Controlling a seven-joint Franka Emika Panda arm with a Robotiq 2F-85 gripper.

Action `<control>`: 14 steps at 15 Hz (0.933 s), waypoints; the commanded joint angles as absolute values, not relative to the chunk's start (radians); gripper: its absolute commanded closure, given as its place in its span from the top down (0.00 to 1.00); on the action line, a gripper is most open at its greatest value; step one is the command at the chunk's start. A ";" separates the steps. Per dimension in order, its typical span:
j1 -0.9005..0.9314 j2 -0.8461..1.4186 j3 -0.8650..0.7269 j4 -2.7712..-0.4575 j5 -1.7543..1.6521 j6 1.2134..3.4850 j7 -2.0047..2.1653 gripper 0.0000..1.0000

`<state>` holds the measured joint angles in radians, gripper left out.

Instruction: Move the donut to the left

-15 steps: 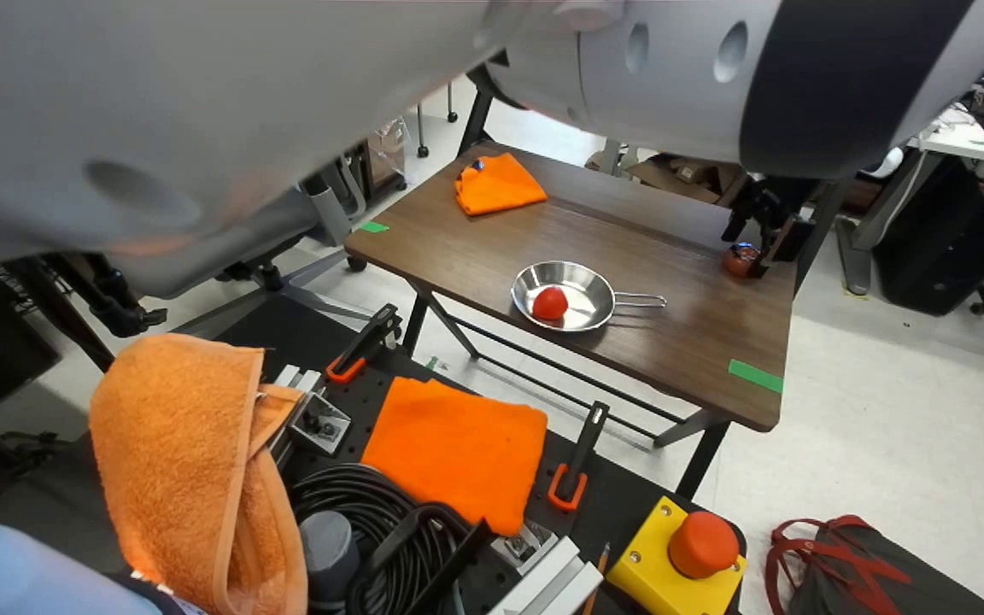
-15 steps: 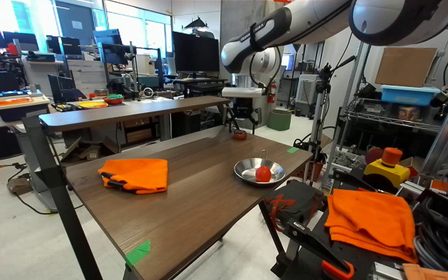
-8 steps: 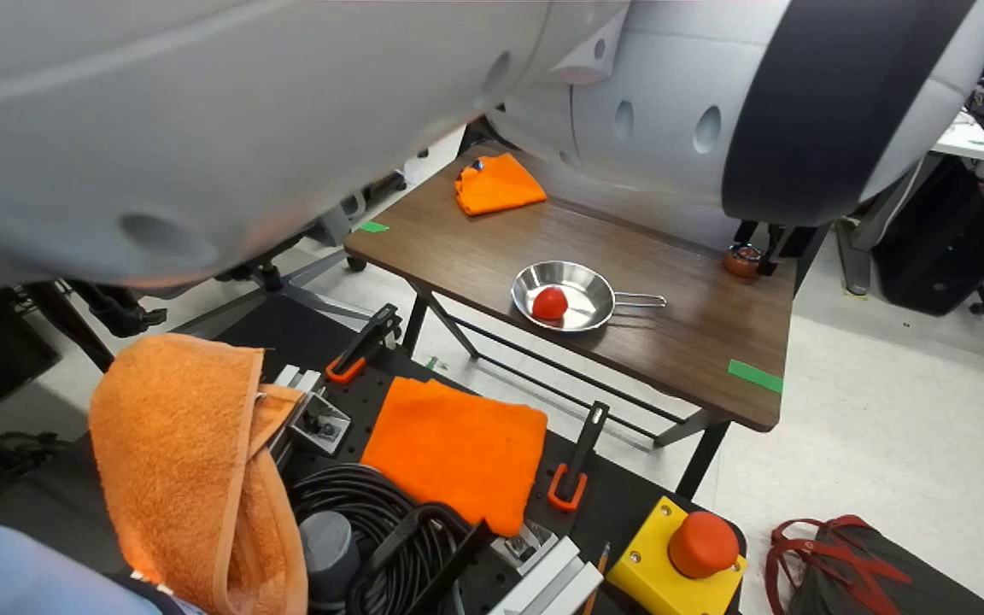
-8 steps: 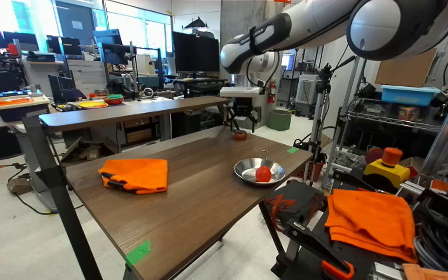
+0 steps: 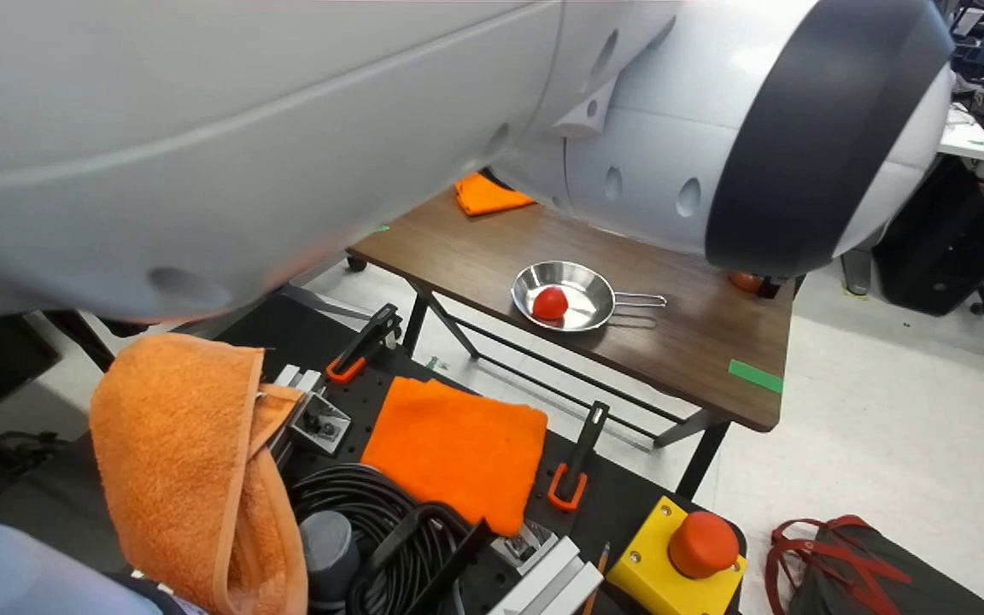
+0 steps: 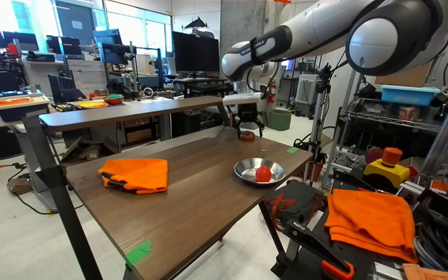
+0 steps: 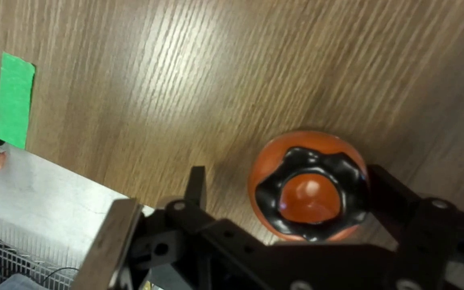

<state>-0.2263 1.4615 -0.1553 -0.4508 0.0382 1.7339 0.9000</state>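
Observation:
The donut, a reddish-orange ring with wavy black icing, lies on the brown table (image 6: 193, 202) near its far end. It shows in both exterior views (image 5: 746, 281) (image 6: 247, 136) and in the wrist view (image 7: 314, 160). My gripper (image 7: 287, 177) is low around it with its jaws apart. In the wrist view the right finger touches the donut's side, and a gap lies between the donut and the left finger (image 7: 195, 185). In an exterior view the open gripper (image 6: 250, 135) straddles the donut. In an exterior view the arm hides most of the gripper.
A shiny metal pan (image 6: 243, 174) holding a red ball (image 6: 263, 174) stands by the table's edge, its handle towards the donut's end. A folded orange cloth (image 6: 142, 175) lies at the opposite end. A raised shelf (image 6: 138, 111) runs along one side. Green tape (image 7: 14, 100) marks a corner.
My gripper has stayed low around the donut with its jaws still apart. The donut has slid a little, rightward in an exterior view, along with the gripper. Pan and cloth have not moved.

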 commanded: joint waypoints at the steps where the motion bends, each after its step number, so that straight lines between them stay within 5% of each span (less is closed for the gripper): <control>1: -0.216 1.450 -0.161 -0.470 0.012 1.725 0.936 0.66; 4: -0.208 1.432 -0.154 -0.461 0.008 1.727 0.923 0.44; 14: -0.152 1.352 -0.108 -0.469 0.021 1.677 0.846 0.42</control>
